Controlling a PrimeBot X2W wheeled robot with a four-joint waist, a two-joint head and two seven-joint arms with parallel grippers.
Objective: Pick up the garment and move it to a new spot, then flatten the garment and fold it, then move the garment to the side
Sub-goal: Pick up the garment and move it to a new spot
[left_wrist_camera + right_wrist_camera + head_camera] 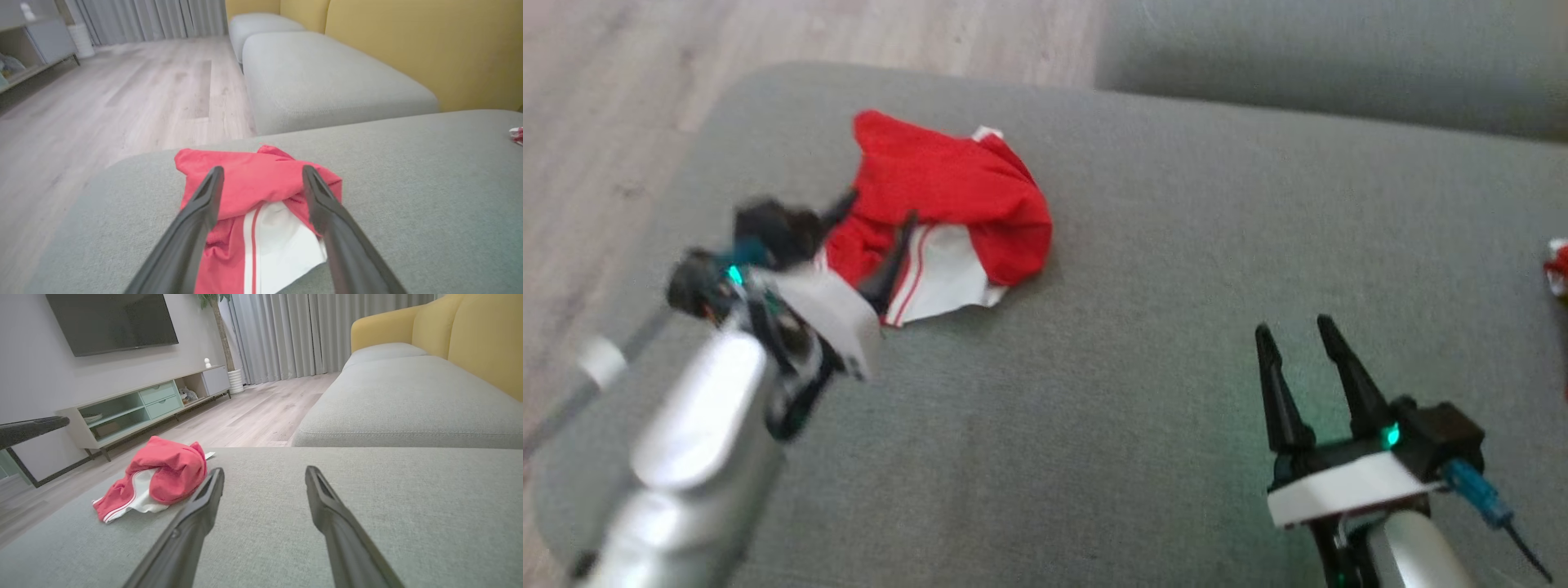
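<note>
A crumpled red and white garment [947, 216] lies on the grey cushion [1135, 286] near its far left corner; it also shows as the garment [253, 204] and the garment [159, 475]. My left gripper [882, 208] hovers over the near left edge of the cloth, open, with its two fingers spread above the red fabric and nothing held. In the left wrist view the left gripper [261, 171] frames the heap. My right gripper [1294, 327] stands open at the lower right, well apart from the garment, above bare cushion. The right gripper [263, 471] points past the heap.
The cushion's rounded left edge drops to a wooden floor [596, 98]. A second grey cushion [327, 77] and a yellow backrest [429, 45] lie beyond. A small red and white item [1558, 265] sits at the far right. A TV cabinet [143, 406] stands across the room.
</note>
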